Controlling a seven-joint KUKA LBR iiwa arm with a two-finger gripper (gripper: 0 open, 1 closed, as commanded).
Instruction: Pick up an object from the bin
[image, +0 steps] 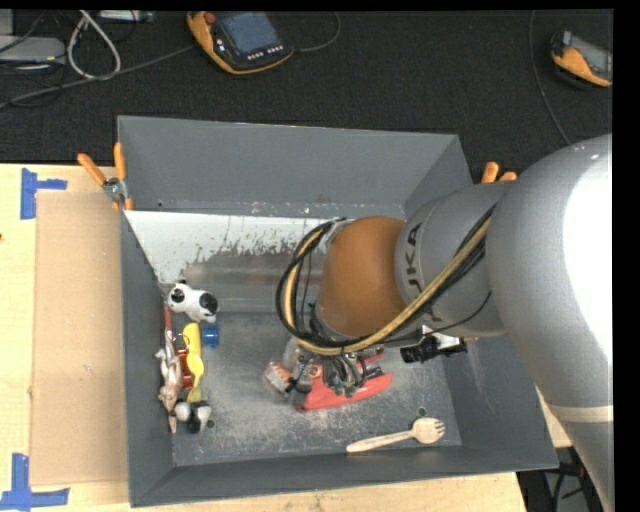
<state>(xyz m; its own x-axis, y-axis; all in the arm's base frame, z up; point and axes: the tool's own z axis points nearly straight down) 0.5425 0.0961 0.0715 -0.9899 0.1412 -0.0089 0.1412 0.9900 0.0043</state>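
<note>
Gripper (338, 376) sat over a flat red piece (322, 401), mostly hidden by its orange cover (360, 275). Couldn't tell if spread or pinching

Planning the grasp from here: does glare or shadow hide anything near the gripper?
Camera view: a bright patch of glare on the bin's far wall; the arm's orange cover overhangs the gripper, leaving it and the red flat thing in shadow; the wooden fork and the left-wall heap are evenly lit.
</note>
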